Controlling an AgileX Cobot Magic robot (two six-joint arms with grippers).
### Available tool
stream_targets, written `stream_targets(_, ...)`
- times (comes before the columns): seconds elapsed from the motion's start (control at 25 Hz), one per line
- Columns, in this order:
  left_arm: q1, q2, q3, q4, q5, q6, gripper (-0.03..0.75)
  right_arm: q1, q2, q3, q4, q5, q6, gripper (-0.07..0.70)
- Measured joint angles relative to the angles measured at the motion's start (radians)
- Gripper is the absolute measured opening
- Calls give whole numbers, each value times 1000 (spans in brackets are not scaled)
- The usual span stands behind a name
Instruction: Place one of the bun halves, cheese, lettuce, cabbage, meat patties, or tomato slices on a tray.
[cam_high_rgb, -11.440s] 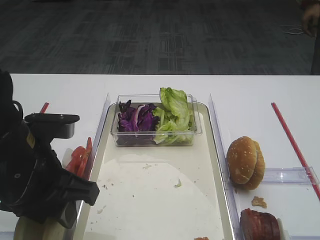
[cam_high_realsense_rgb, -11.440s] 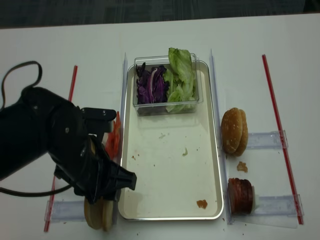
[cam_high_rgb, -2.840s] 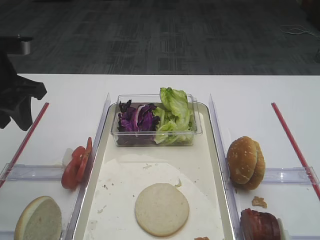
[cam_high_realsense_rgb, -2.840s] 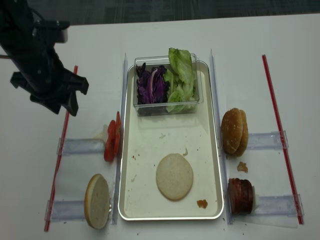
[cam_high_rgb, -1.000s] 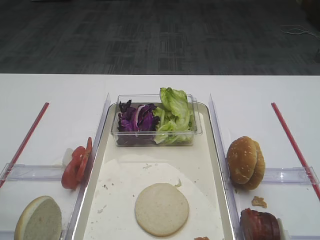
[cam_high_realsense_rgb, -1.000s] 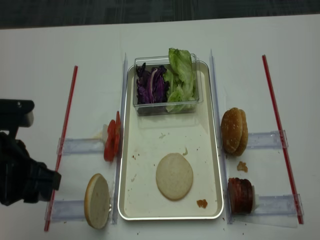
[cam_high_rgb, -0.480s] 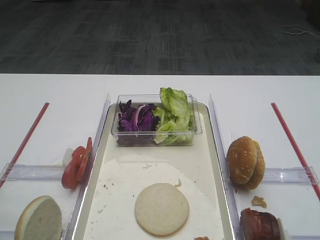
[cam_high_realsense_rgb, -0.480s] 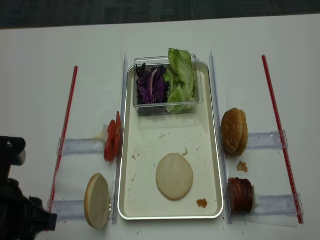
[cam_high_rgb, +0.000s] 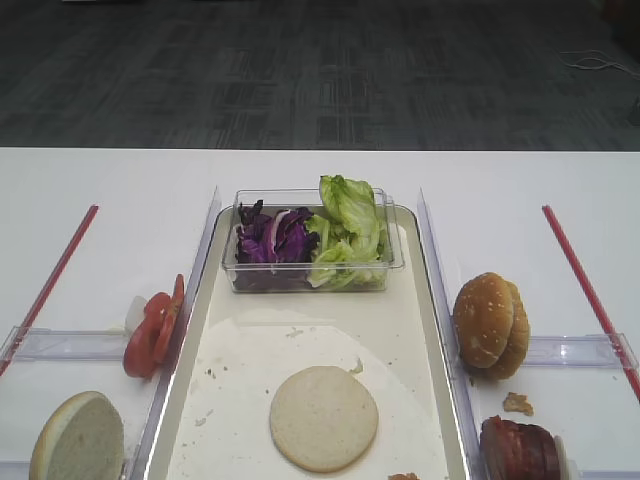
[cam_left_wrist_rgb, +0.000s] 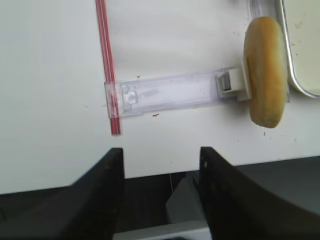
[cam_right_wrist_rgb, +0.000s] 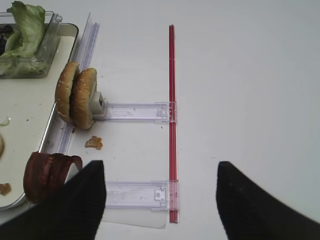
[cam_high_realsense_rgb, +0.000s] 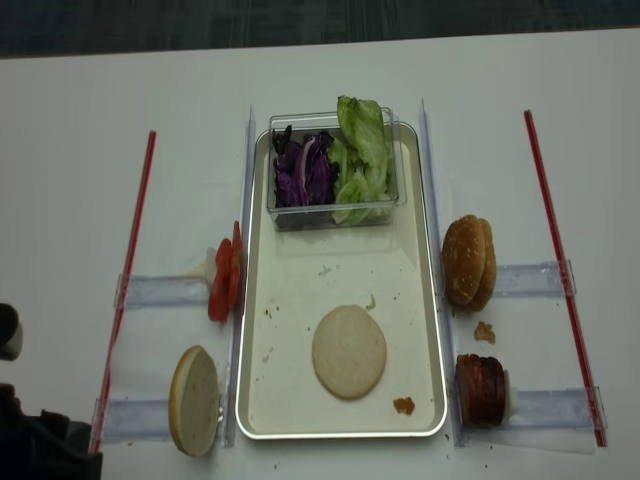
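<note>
Left tool (cam_left_wrist_rgb: 161, 162) gapes wide, holding nothing; 1 bun half (cam_high_realsense_rgb: 349, 352) lies on the tray (cam_high_realsense_rgb: 415, 300).

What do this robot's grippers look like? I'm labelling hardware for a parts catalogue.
Both are matt black. The right gripper shows two broad, rounded black fingers with no markings. The left gripper has two blocky, square-edged black fingers with a gap between them. From overhead, only a dark bulk of the left arm shows at the frame corner. No cables are visible.
</note>
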Motion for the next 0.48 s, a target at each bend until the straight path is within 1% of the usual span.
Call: stream_targets(0.48, 0, -148, 0, 0, 4, 0, 330, 0, 0, 0, 0, 0, 0, 490)
